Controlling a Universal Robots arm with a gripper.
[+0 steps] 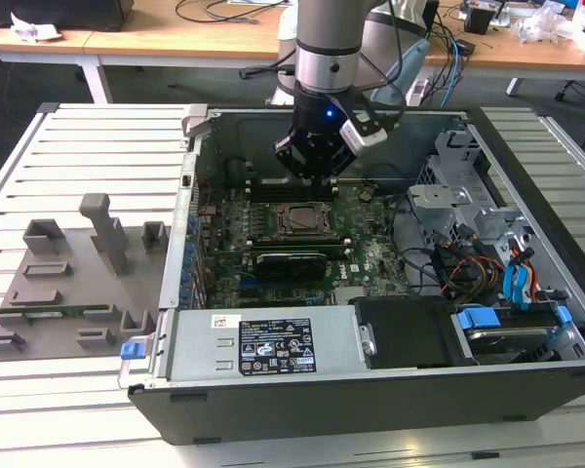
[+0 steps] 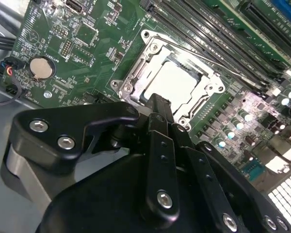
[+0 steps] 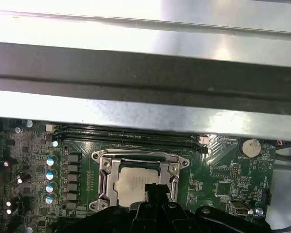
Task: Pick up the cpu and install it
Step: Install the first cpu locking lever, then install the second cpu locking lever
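Above the green motherboard [image 1: 302,229] of the open black computer case [image 1: 370,390] hangs the black gripper [image 1: 310,175], over the silvery metal socket frame [image 2: 167,82]. Inside that frame lies the small flat square cpu with its silvery-grey top plate [image 2: 170,83], seen in both wrist views [image 3: 136,184], apart from the fingers [image 2: 157,104]. The fingers are closed; nothing visibly gripped between them. Beside the case, on the slatted white surface [image 1: 78,136], sits a grey moulded fixture tray [image 1: 68,283].
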